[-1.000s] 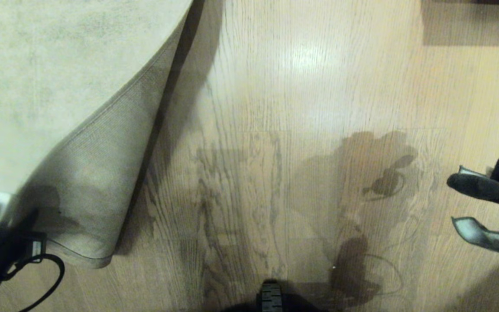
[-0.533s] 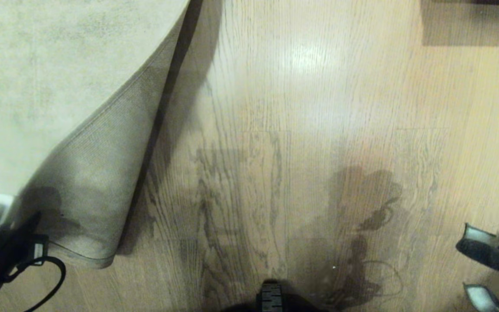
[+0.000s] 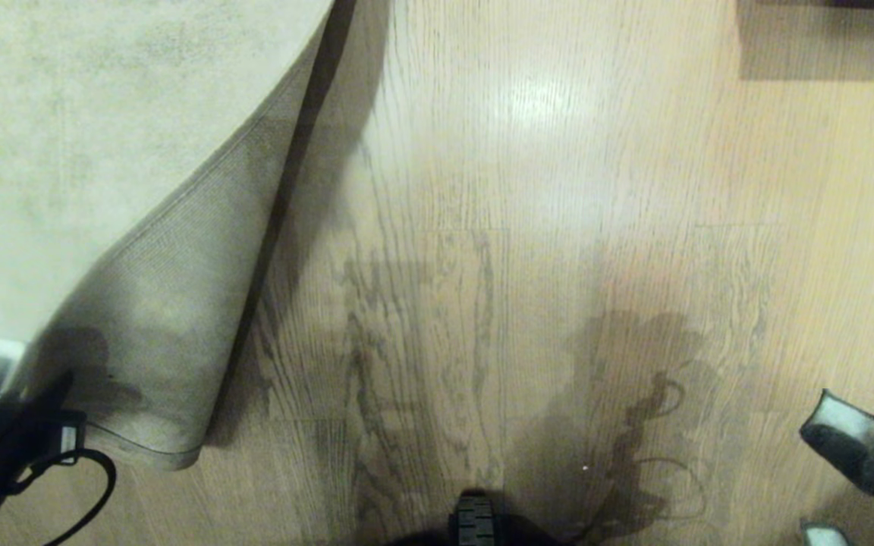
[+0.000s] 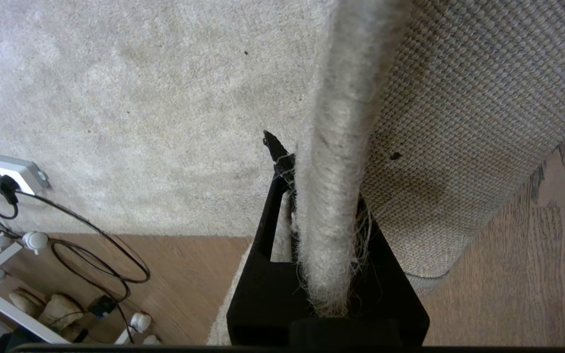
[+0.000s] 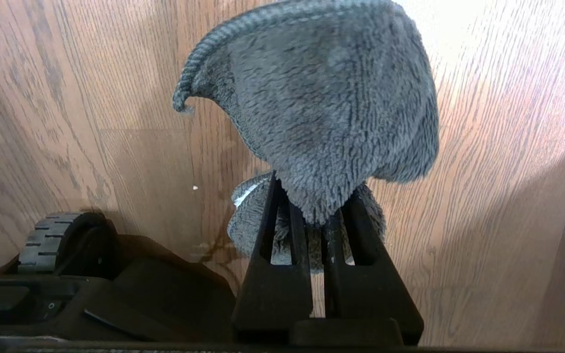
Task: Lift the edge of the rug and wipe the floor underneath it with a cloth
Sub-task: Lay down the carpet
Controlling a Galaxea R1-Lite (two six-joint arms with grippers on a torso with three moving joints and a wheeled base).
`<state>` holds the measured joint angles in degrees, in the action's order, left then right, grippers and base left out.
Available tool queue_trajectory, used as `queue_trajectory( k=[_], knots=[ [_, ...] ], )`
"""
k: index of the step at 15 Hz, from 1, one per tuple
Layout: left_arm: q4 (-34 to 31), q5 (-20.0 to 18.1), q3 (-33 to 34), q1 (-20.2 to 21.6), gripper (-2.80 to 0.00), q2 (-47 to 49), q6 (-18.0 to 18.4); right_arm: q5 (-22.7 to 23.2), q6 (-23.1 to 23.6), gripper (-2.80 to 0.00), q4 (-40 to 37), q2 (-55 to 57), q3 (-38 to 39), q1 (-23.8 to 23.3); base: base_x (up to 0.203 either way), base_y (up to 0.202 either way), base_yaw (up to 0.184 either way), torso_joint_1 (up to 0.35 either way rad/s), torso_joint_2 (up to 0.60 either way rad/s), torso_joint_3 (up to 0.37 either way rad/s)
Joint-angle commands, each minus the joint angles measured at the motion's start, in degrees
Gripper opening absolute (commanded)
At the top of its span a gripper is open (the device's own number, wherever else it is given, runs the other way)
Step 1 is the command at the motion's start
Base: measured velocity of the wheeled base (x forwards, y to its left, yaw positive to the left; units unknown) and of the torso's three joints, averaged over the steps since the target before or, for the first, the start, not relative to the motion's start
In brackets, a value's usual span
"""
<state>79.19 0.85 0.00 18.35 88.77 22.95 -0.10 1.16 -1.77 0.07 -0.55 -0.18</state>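
Holding the rug edge up with my left gripper, I am seeing its fingers clamped on either side of the fuzzy border, so the woven tan backing is facing up and the corner is folding back over the pale pile. In the head view that arm is sitting at the lower left corner, dark and partly cut off, with a black cable looping beside it. The floor next to the lifted flap is lying bare, wood-grain planks with a bright sheen near the top and darker grain streaks toward the middle.

My right gripper is hanging at the lower right edge of the head view, well apart from the rug, its fingers pinched on the cloth. The cloth is flaring out past the fingertips, dark grey plush with a ribbed hem, clear of the floor below. A wheel of the base is showing beside it. On the rug near the left arm, a white power strip with plugged-in leads is lying flat.
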Motion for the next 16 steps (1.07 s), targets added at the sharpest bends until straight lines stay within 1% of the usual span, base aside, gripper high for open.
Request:
queue_trajectory(
  k=[1, 9, 10, 13, 16],
  knots=[
    [0.44, -0.06, 0.00, 0.02, -2.80, 0.09, 0.07, 0.01, 0.07, -2.80, 0.19, -0.07, 0.02, 0.01, 0.000, 0.000, 0.000, 0.000, 0.00, 0.000],
    [0.44, -0.50, 0.00, -0.41, -2.80, 0.00, -1.04, 0.09, -0.02, -2.80, 0.19, -0.07, 0.02, 0.01, 0.000, 0.000, 0.000, 0.000, 0.00, 0.000],
    [0.44, -0.42, 0.00, -1.29, -2.80, -0.16, -2.34, 0.10, -0.02, -2.80, 0.19, -0.07, 0.02, 0.01, 0.000, 0.000, 0.000, 0.000, 0.00, 0.000],
    [0.44, -0.41, 0.00, -3.39, -2.80, -1.39, -4.27, 0.07, -0.02, -2.80, 0.19, -0.07, 0.02, 0.01, 0.000, 0.000, 0.000, 0.000, 0.00, 0.000],
    [0.44, -0.25, 0.00, -7.12, -2.80, -2.06, -7.92, 0.01, -0.02, -2.80, 0.19, -0.07, 0.10, 0.01, 0.000, 0.000, 0.000, 0.000, 0.00, 0.000]
  ],
)
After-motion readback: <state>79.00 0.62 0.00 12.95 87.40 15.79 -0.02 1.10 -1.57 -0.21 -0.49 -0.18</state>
